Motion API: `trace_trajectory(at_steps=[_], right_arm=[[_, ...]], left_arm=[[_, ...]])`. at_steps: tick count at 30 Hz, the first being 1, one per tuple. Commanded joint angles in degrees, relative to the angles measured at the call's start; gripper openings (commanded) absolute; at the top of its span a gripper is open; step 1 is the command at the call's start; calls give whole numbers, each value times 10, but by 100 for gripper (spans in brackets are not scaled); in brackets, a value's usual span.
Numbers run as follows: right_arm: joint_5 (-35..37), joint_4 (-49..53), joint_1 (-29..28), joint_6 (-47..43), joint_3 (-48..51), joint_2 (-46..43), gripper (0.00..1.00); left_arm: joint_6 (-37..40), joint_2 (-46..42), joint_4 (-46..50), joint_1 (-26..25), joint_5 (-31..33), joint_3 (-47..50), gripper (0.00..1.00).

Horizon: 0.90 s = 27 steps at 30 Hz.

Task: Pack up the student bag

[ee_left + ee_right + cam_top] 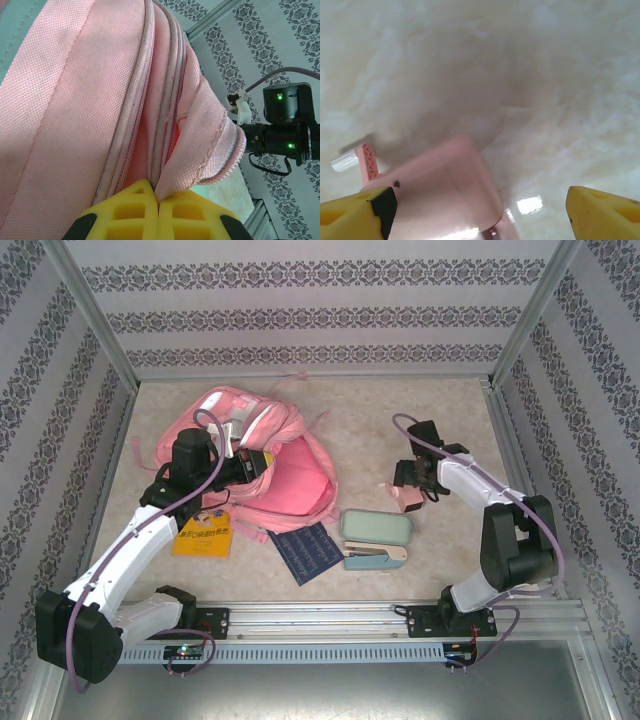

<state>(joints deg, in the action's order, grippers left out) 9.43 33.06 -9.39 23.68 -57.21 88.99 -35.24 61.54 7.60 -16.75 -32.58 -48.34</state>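
Lying left of centre on the pale marbled tabletop (pixel 400 410), between striped wallpapered walls (pixel 300 320), the pink student bag (pixel 300 490) has a fabric fold clamped in the left gripper (pixel 157 197). Farther right, the right gripper (pixel 480 215) hangs, fingers wide apart, over a small pink plastic item (pixel 455 185).

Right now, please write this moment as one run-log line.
left gripper: shut on student bag edge | right gripper: open over small pink item | on table: mint case
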Motion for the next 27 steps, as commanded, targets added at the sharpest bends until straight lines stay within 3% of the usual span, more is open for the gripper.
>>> trace_trajectory(at_steps=[1,8,15,22,27], right_arm=[[-25,-18,33,39,11,9,87],[-69,-26,45,49,29,-20,84],[-96,-9,6,-9,53,-81,87],[-69,-14,-4,-54,69,-56,97],[-68,-12,-8,-67,58,-25,97]], left_arm=[[-23,-10,-59,2,-31,0,0],[-20,-7,-57,2,-30,-1,0],[-22,-1,-58,2,-33,-3,0],[-26,1,-65,2,-39,-2,0],[-28,-1,-67,2,-40,-1,0]])
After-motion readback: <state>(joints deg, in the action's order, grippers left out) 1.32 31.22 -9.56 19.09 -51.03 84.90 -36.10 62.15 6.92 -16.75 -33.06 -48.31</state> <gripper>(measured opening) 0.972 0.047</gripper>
